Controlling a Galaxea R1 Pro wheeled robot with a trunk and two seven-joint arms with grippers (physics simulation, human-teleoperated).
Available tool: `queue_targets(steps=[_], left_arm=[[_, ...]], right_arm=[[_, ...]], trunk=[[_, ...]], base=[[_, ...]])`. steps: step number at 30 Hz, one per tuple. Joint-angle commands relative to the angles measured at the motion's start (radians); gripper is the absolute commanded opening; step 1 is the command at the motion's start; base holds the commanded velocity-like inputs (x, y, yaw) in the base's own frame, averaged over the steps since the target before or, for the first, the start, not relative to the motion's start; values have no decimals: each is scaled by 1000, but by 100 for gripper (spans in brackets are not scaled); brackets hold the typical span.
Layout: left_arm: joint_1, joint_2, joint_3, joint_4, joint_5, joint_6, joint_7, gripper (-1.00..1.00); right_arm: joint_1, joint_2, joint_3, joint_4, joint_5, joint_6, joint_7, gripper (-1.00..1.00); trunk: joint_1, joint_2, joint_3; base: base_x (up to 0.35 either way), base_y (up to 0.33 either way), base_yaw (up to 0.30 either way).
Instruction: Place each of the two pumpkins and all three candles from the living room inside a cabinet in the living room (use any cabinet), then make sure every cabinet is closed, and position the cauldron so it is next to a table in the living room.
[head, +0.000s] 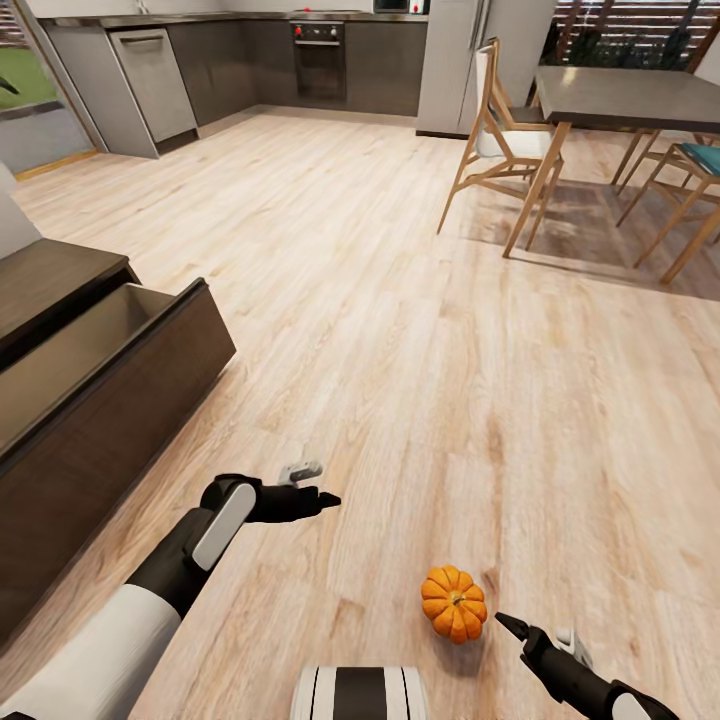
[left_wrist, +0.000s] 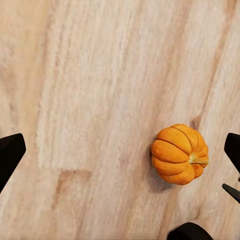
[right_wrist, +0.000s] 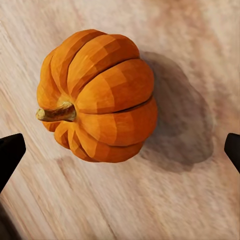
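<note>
Head view: one pumpkin (head: 454, 603) sits on the bare wood floor (head: 400, 330), just ahead of the robot's base. The right gripper (head: 512, 627) hangs just beside it, fingers spread, holding nothing. The left gripper (head: 312, 486) hovers well apart, also parted and empty. The dark cabinet (head: 90, 440) stands to the left with a drawer (head: 70, 360) pulled open. Dining table (head: 620, 95) and chairs (head: 505, 140) are far off; nothing blocks the way.

Left wrist view: pumpkin (left_wrist: 179, 154) lies off to one side, near one dark fingertip (left_wrist: 232, 150).

Right wrist view: pumpkin (right_wrist: 97, 102) upright, stem (right_wrist: 55, 113) up, between the wide-set fingertips (right_wrist: 10, 157). Looks rigid, light, ribbed but rounded, so likely to roll; a grip across the widest ribs seems safest.
</note>
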Motion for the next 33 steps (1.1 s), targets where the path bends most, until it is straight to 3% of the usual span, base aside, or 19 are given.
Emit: queue_targets(steps=[1,3,7,15,20,33], left_arm=[[-1,1,-1,-4,3,9,-13,100],[-1,1,-1,-14,4,21,-47,100],[-1,14,1,-57,1,75,-260,100],[-1,72,2,-115,6,104,-458,100],[-1,86,1,-123,4,106,-487,100],[-1,91,2,-125,4,106,-498,100]], right_arm=[[0,0,-4,0,-5,8,2,100],[0,0,-4,-1,-5,8,6,100],[0,0,-3,-1,-5,5,31,100],[0,0,-2,-1,-5,-10,42,100],[0,1,-2,-1,-5,-12,42,100],[0,2,2,0,-5,-12,42,100]], trunk=[[0,0,-1],[0,0,-1],[0,0,-1],[0,0,-1],[0,0,-1],[0,0,-1]], base=[[0,0,0],[0,0,0],[0,0,0],[4,1,0],[150,49,0],[113,25,0]])
